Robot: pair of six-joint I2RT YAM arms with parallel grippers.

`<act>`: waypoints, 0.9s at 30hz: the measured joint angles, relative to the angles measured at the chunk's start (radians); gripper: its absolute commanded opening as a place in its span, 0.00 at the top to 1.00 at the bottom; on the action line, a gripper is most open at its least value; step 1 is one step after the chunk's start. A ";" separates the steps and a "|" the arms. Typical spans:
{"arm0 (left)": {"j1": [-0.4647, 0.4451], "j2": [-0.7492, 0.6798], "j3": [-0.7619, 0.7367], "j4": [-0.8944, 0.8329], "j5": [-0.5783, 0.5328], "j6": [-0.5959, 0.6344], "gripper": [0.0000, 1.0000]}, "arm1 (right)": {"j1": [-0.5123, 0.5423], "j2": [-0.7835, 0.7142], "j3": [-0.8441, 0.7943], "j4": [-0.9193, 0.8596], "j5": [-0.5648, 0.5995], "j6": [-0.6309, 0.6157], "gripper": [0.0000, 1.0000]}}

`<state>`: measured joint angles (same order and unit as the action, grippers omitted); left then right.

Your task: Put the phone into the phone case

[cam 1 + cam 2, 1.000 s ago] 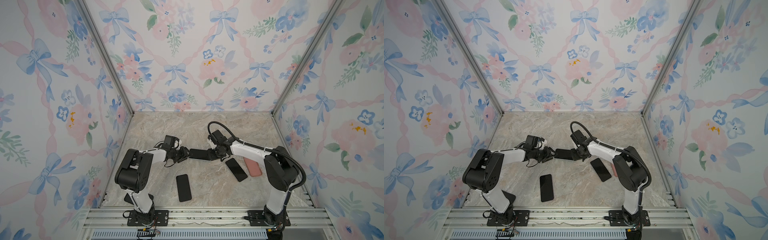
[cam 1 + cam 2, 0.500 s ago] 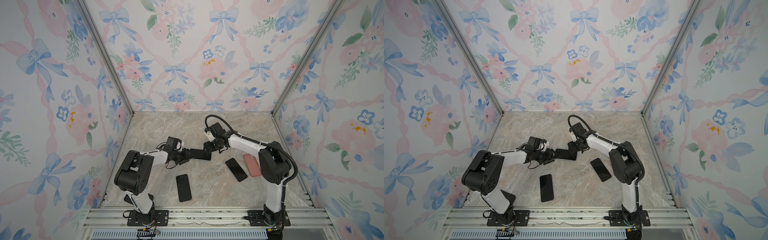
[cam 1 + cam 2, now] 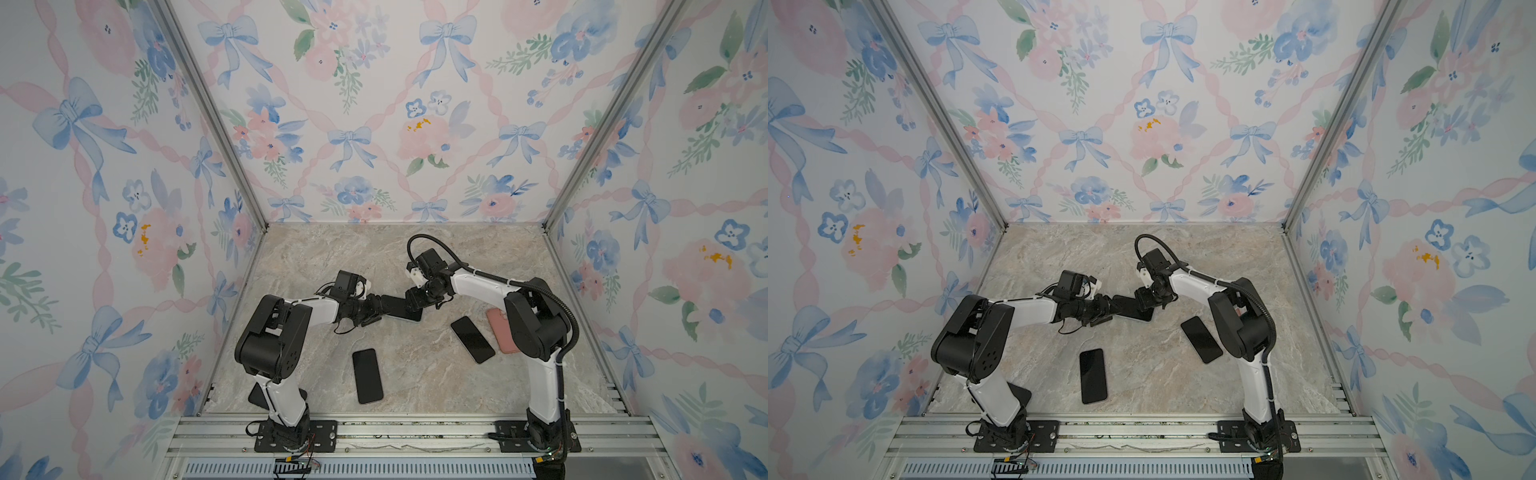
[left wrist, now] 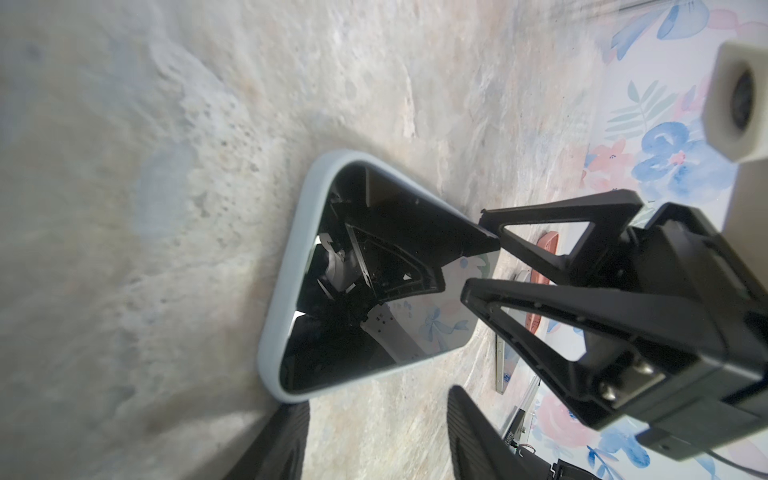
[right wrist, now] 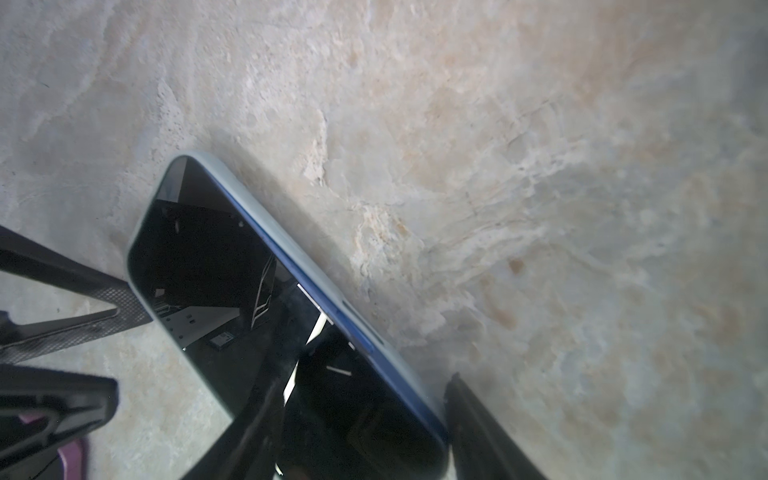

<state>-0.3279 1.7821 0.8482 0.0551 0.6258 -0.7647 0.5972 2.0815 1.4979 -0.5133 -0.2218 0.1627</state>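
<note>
Seating the phone [image 4: 374, 266] into its pale grey case [image 4: 286, 266] looks like the step in hand: the dark screen already lies inside the case rim on the marble table [image 3: 415, 365], with a blue edge showing along one side in the right wrist view, so one side may not be fully seated. The left gripper [image 3: 371, 311] stands with jaws parted at one end of the cased phone, gripping nothing. The right gripper [image 3: 415, 300] is at the opposite end, jaws apart with that end between them; contact is unclear. Next, I judge, comes pressing the raised edge down evenly.
</note>
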 measured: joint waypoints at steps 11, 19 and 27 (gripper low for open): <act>0.000 0.030 0.026 0.010 0.011 -0.003 0.50 | 0.010 -0.008 -0.022 -0.010 -0.010 0.000 0.48; 0.000 0.047 0.043 0.007 0.008 -0.006 0.54 | 0.039 -0.034 -0.055 -0.010 -0.010 0.014 0.56; -0.013 0.086 0.090 0.011 0.003 -0.006 0.54 | 0.072 -0.079 -0.117 -0.011 -0.009 0.069 0.56</act>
<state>-0.3408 1.8683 0.9379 0.0666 0.6292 -0.7712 0.6689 2.0026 1.3804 -0.5240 -0.2310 0.2317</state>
